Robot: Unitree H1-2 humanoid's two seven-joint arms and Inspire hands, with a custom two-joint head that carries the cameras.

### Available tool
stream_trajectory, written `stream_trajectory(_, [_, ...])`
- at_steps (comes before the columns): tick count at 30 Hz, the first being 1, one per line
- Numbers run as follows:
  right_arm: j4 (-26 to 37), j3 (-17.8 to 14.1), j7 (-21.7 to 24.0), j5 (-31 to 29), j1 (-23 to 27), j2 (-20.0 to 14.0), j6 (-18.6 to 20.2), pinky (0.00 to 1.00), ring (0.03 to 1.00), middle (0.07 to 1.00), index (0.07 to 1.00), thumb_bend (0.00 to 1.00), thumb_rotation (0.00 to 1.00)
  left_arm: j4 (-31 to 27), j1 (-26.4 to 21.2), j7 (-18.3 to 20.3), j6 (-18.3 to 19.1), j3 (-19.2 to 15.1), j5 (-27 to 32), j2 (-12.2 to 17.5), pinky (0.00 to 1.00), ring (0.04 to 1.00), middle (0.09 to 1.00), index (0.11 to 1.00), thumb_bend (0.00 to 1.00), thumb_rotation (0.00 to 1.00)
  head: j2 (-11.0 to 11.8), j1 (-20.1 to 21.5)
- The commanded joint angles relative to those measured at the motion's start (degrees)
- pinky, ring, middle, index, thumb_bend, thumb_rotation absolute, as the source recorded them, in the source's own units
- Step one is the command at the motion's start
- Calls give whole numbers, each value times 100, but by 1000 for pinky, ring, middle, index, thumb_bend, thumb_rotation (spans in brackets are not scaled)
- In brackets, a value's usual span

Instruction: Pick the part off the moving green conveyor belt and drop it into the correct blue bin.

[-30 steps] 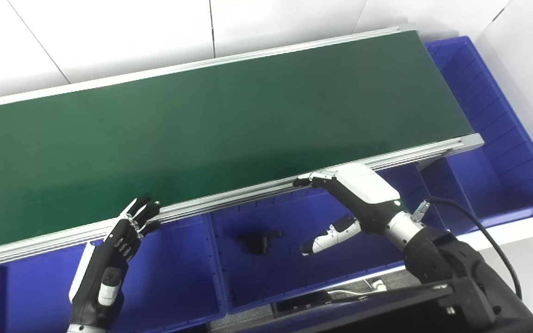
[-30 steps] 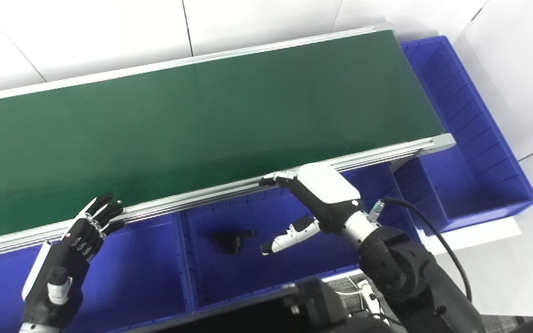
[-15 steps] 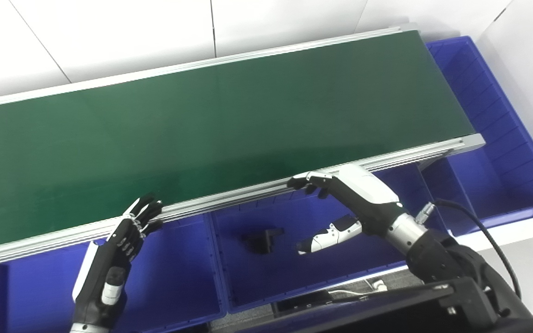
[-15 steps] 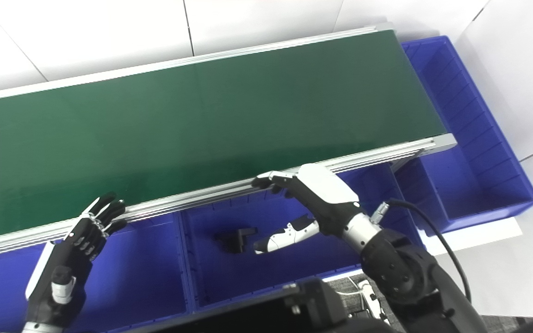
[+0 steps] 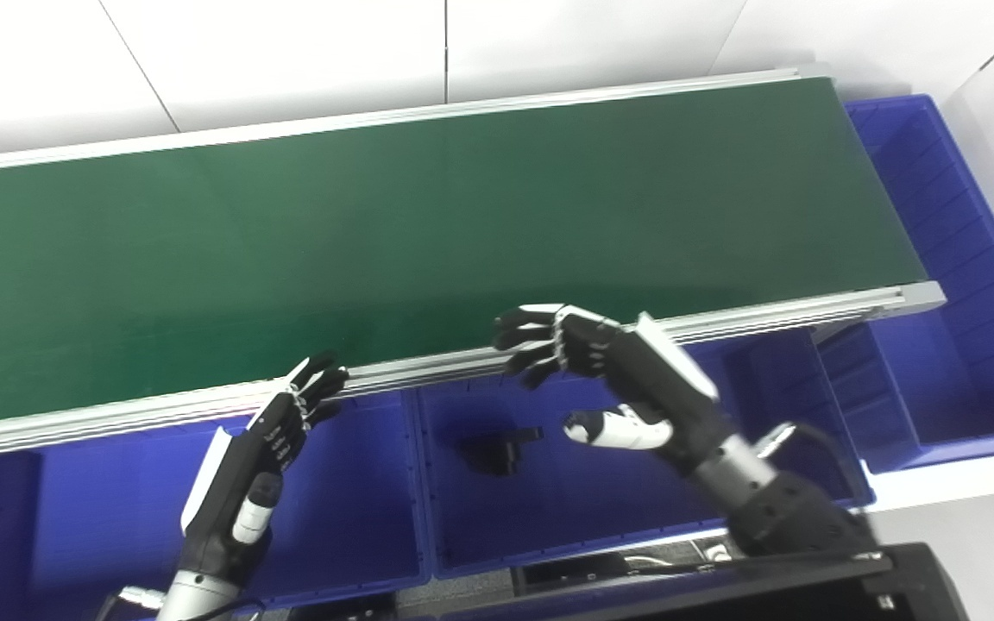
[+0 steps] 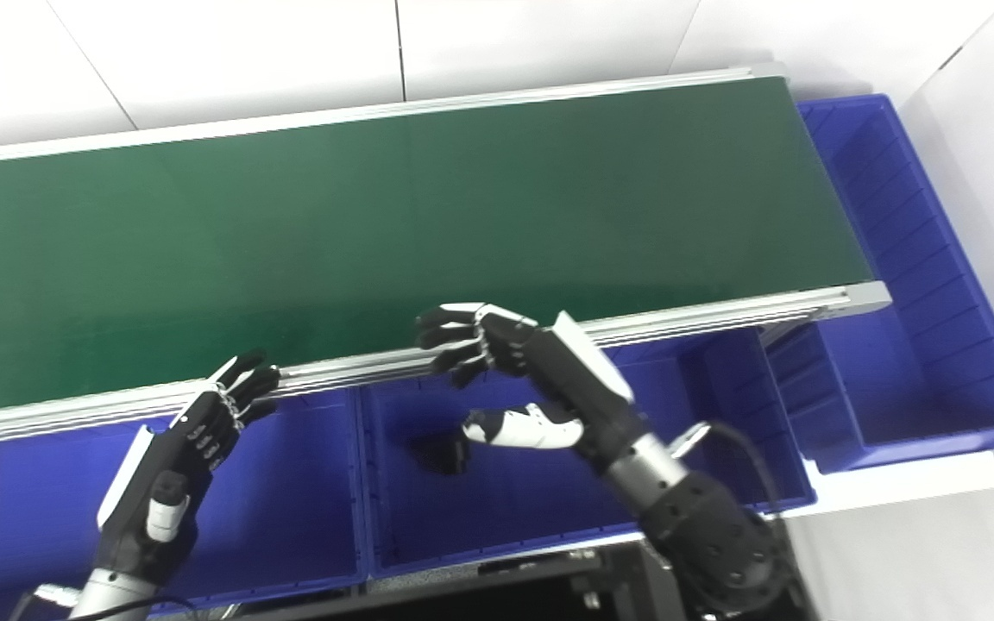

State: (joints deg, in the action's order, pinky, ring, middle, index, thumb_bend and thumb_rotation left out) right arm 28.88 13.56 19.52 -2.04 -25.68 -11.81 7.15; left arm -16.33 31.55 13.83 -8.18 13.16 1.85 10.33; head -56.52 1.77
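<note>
A small black part [image 5: 497, 450] lies on the floor of the middle blue bin [image 5: 566, 504]. My right hand [image 5: 613, 379] hovers open above that bin, to the right of the part, its fingers spread and reaching over the belt's near rail. The thumb points left toward the part without touching it. My left hand [image 5: 264, 444] is open with straight fingers, over the left blue bin [image 5: 342, 526], its fingertips at the rail. The green conveyor belt [image 5: 411, 224] carries nothing that I can see.
An aluminium rail [image 5: 721, 319] runs along the belt's near edge, above the row of bins. A long blue bin [image 5: 971, 285] wraps the belt's right end. A dark device edge [image 5: 773, 591] sits at the bottom right.
The camera has shifted, so the whole scene moved right and down. My right hand has moved left along the rail and turned so that its fingers spread over the belt's edge. The part stayed put.
</note>
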Motion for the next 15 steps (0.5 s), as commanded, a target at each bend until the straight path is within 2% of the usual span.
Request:
stream_trajectory(1, [-200, 83, 17, -211, -37, 105, -666, 673, 743, 805, 833, 1000, 739, -74, 54, -48, -213, 48, -36, -98, 861, 888, 871, 887, 1000, 956, -3, -7])
stream_trajectory(5, [-891, 257, -223, 113, -96, 356, -1266, 690, 749, 812, 860, 997, 809, -57, 94, -105, -223, 126, -197, -203, 864, 888, 874, 888, 1000, 952, 69, -241])
stream_trajectory(12, [-1350, 292, -407, 344, -109, 456, -1597, 732, 777, 828, 876, 1000, 891, -22, 97, -80, -309, 265, -315, -247, 891, 905, 892, 913, 1000, 959, 130, -540])
stream_trajectory(15, [-1549, 300, -465, 449, -112, 395, -1902, 744, 791, 837, 876, 1000, 911, -28, 119, -114, -272, 319, -361, -305, 889, 904, 889, 910, 1000, 955, 138, -704])
